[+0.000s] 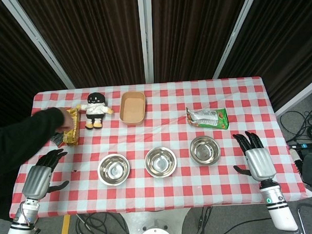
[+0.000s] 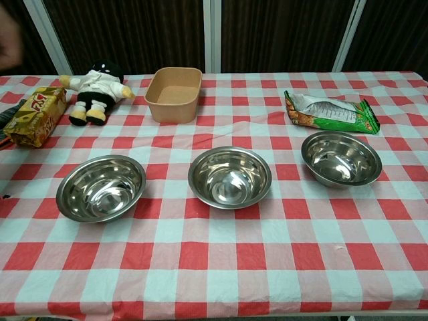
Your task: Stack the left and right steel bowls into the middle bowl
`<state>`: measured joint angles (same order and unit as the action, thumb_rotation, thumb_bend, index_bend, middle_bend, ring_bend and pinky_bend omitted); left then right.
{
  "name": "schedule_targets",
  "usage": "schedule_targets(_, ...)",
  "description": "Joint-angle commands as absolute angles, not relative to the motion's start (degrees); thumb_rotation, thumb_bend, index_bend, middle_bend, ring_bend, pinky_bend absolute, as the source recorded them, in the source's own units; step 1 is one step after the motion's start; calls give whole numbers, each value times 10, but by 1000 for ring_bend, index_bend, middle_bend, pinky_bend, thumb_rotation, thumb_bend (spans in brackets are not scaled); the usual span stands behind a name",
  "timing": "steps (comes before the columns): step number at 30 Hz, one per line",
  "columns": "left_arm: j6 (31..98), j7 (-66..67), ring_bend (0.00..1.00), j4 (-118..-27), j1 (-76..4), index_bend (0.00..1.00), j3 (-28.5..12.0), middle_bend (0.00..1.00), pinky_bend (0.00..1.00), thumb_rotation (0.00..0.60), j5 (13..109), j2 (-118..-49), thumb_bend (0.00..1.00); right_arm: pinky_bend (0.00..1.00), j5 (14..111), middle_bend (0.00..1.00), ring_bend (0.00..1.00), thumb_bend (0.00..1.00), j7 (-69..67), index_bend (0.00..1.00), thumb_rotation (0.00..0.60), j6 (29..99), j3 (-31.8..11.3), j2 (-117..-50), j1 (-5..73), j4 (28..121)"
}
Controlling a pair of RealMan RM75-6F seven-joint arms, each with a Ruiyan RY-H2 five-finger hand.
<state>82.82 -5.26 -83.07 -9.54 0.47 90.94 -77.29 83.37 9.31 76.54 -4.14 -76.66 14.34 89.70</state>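
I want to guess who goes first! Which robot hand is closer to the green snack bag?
Right. The right hand is below and to the right of the green snack bag. The left hand lies far across the table.

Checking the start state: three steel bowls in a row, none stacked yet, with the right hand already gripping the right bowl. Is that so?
Not quite. The right hand grips nothing; it hovers open above the table, apart from the right bowl. The head view shows this. The three bowls do stand in a row, unstacked.

Pretty bright, even light from overhead, barely any shadows. The steel bowls (image 2: 229,177) catch white glare spots (expected with shiny metal). Chest view is a bit soft; the dark backdrop shows little detail.
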Motion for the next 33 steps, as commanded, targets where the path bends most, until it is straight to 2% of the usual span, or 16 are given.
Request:
schedule_targets(1, 828, -54, 152, -829, -96, 227, 4, 243, 224, 600, 909, -773, 121, 64, 835, 137, 0, 42, 94, 95, 600, 766, -41, -766, 144, 897)
schedule_targets(9, 828, -50, 152, -833, -95, 226, 8, 243, 224, 600, 911, -771, 121, 64, 841, 144, 0, 41, 98, 95, 600, 766, -39, -765, 144, 905)
schedule_targets(14, 828, -51, 152, -834, -99, 227, 5, 243, 224, 600, 913, -769, 121, 69, 838, 194, 32, 41, 111, 119, 600, 755, -35, -773, 147, 899)
schedule_targets(17, 829, -52, 152, -832, -98, 227, 7, 243, 224, 600, 915, -770, 121, 112, 839, 241, 95, 42, 125, 159, 600, 741, -32, -776, 155, 895)
schedule_targets(21, 831, -58, 151, -824, -96, 227, 9, 243, 224, 600, 915, -775, 121, 150, 842, 277, 128, 42, 154, 206, 600, 712, -30, -785, 174, 885)
schedule_targets(33, 848, -62, 151, -830, -92, 226, 11, 243, 224, 600, 927, -763, 121, 149, 828, 304, 187, 57, 240, 297, 600, 629, -33, -847, 235, 835)
